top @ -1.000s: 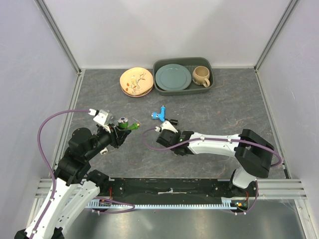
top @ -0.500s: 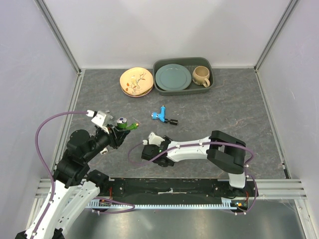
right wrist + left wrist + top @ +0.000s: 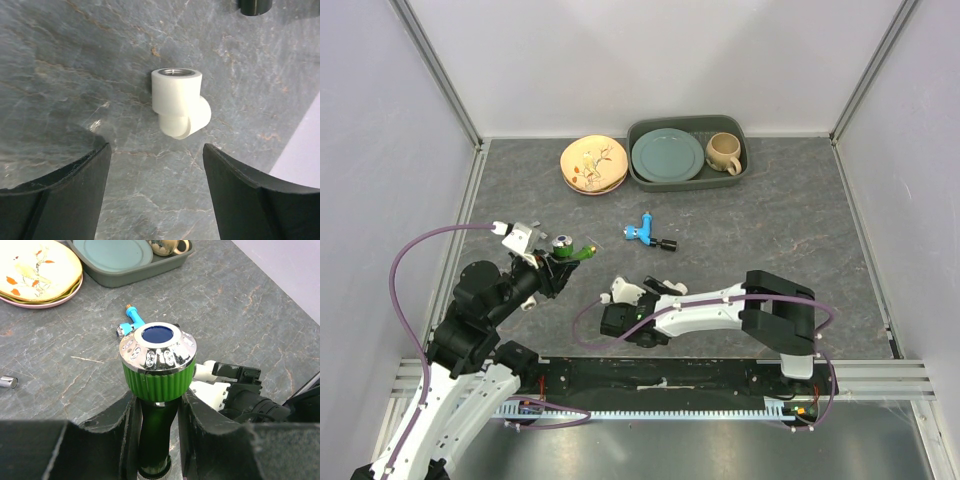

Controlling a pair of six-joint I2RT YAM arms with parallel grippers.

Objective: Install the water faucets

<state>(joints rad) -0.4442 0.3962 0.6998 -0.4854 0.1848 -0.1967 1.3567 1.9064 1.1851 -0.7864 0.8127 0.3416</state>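
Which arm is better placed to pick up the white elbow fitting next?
Right. The right gripper is open with the white elbow fitting lined up between its fingers; the left gripper is shut on the green faucet.

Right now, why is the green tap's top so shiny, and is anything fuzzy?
Left wrist: the green faucet's chrome cap mirrors lights as bright glints; the black fingers near the lens look soft. Right wrist: the white elbow fitting is sharp, its shadow small.

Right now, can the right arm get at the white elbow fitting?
Probably yes. The right gripper is open, jaws spread wider than the white elbow fitting, which lies just ahead of the gap with nothing in between. A short advance should bracket it.
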